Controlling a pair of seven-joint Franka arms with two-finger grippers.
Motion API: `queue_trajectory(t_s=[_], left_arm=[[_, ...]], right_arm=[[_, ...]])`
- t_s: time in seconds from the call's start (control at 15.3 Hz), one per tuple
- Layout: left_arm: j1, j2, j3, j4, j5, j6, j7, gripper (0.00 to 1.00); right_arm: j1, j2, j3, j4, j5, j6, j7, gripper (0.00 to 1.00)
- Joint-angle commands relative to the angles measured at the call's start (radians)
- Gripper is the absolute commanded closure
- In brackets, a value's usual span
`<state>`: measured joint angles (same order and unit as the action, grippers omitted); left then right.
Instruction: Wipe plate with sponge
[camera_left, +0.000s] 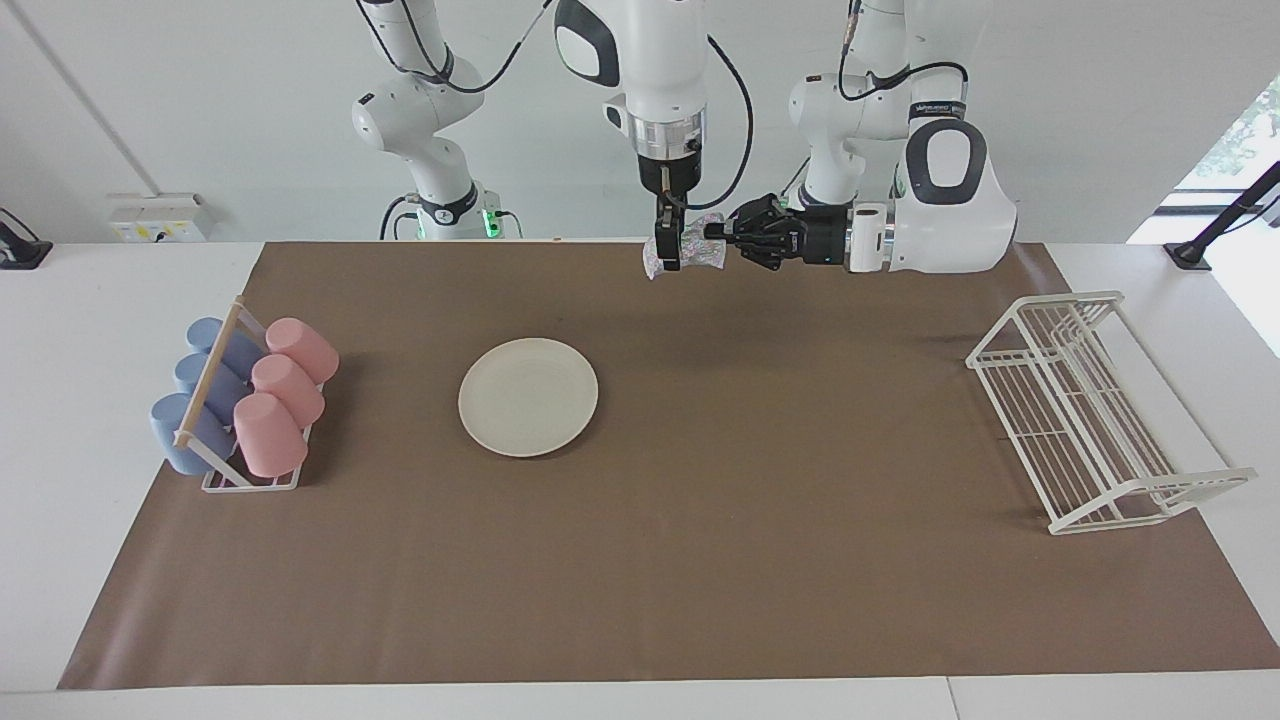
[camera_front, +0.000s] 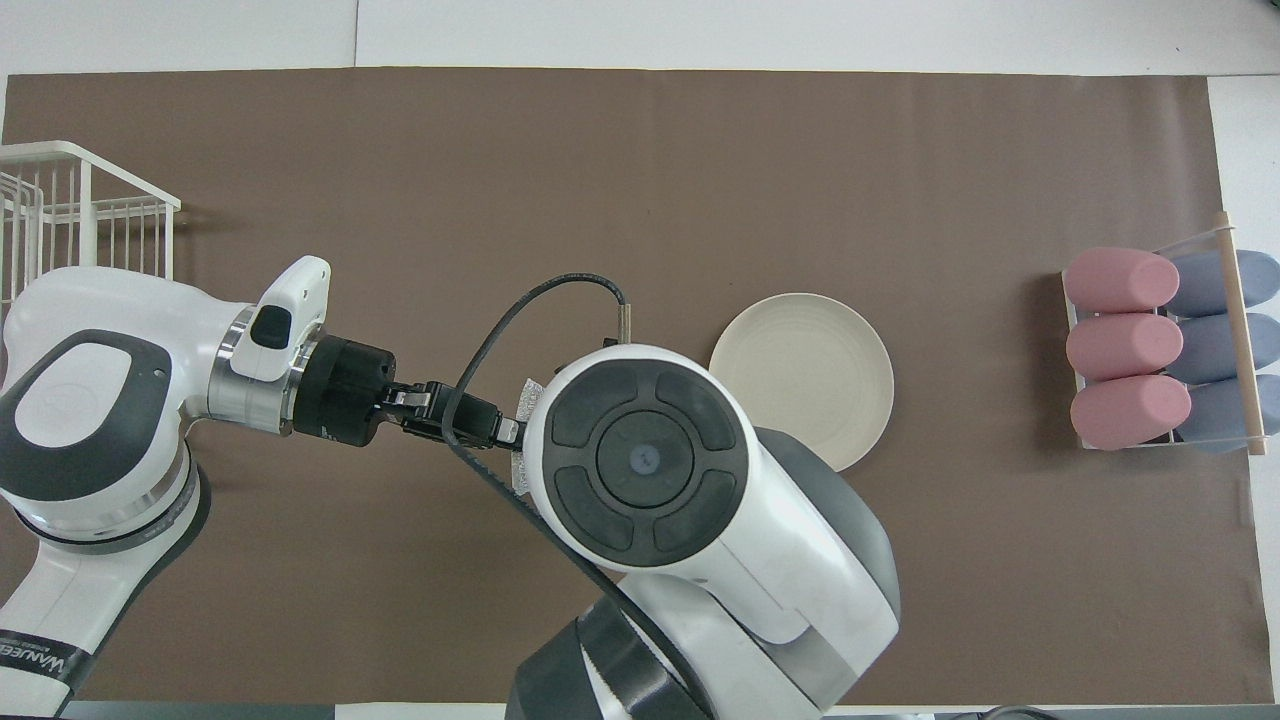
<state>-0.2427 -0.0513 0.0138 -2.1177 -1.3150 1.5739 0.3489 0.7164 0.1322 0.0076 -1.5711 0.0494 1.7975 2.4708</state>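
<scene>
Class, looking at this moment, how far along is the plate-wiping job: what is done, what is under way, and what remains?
Done: the sponge is off the table, up in the air. Under way: a handover, with the left gripper shut on the sponge and the right gripper open around it, both over the mat's middle. Left: the plate lies untouched on the mat, so all the wiping remains.
</scene>
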Motion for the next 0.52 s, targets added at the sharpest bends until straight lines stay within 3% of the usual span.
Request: queue_trajectory(t_s=[0.0, 0.26, 0.46], left_arm=[[0.003, 0.007, 0.008, 0.018, 0.013, -0.023, -0.021, 1.00], [0.008, 0.008, 0.009, 0.051, 0.084, 0.004, -0.088, 1.00], [0.014, 0.010, 0.011, 0.105, 0.242, 0.043, -0.177, 1.00]], right_arm=[[-0.037, 0.007, 0.005, 0.013, -0.019, -0.023, 0.007, 0.00], [-0.119, 0.000, 0.003, 0.005, -0.019, -0.052, -0.221, 0.00], [-0.236, -0.031, 0.003, -0.007, -0.020, -0.095, -0.463, 0.00]])
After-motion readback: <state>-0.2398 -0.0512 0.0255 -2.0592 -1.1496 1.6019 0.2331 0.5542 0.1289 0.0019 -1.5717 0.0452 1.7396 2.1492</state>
